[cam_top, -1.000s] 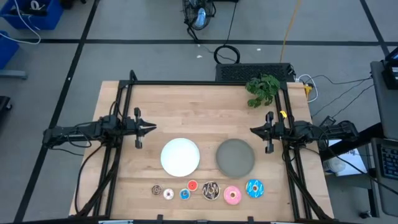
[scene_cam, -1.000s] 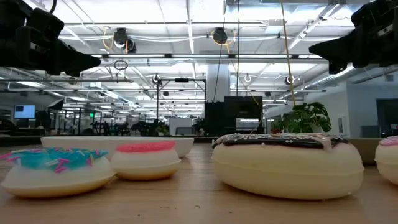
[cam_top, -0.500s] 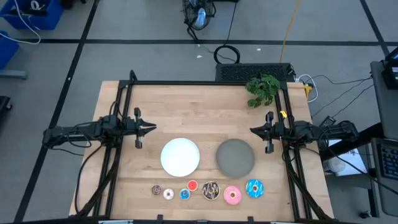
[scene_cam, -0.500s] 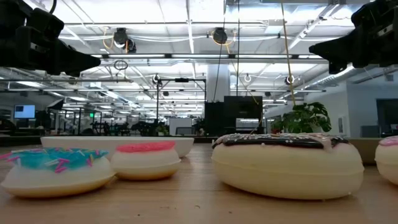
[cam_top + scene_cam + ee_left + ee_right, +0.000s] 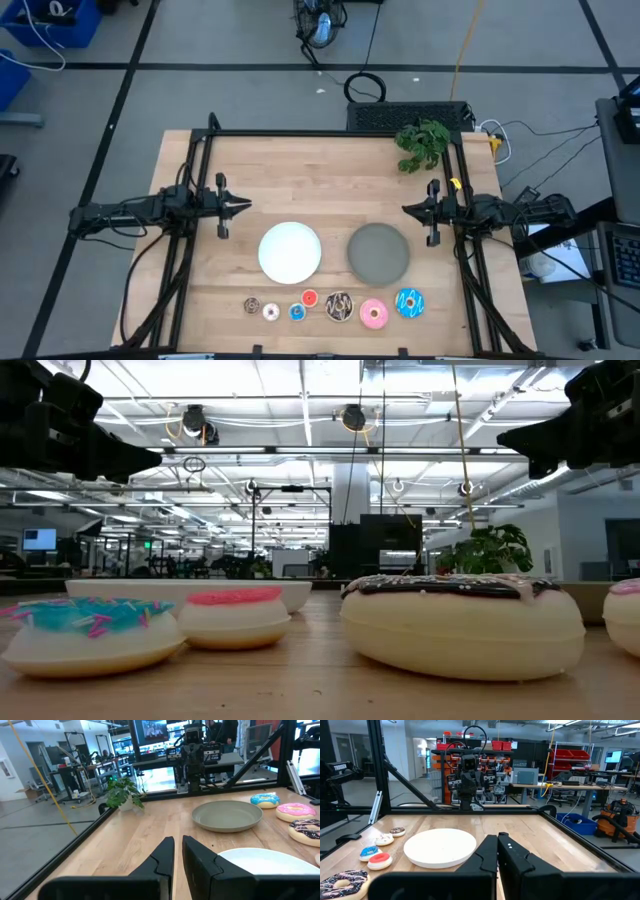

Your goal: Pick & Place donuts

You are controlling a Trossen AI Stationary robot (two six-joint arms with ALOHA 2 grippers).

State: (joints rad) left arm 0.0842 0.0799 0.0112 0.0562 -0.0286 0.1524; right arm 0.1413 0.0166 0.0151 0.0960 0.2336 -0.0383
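Nothing has moved since a second ago; both arms sit exactly where they were. From above, the left gripper [image 5: 243, 207] hangs at the left middle of the frame with its fingers nearly touching and nothing between them, and the right gripper [image 5: 408, 210] mirrors it at the right middle, fingers fully together and holding nothing.

All seven donuts [image 5: 339, 307] lie in a row along the bottom of the frame, below the white plate [image 5: 290, 250] and the grey plate [image 5: 378, 252], which sit side by side at centre and carry nothing. A small green plant [image 5: 421, 143] sits at the upper right of the table [image 5: 300, 165].

My guess is the job has not begun. The next move calls for one arm to open, reach down over a donut near its side and close on it.
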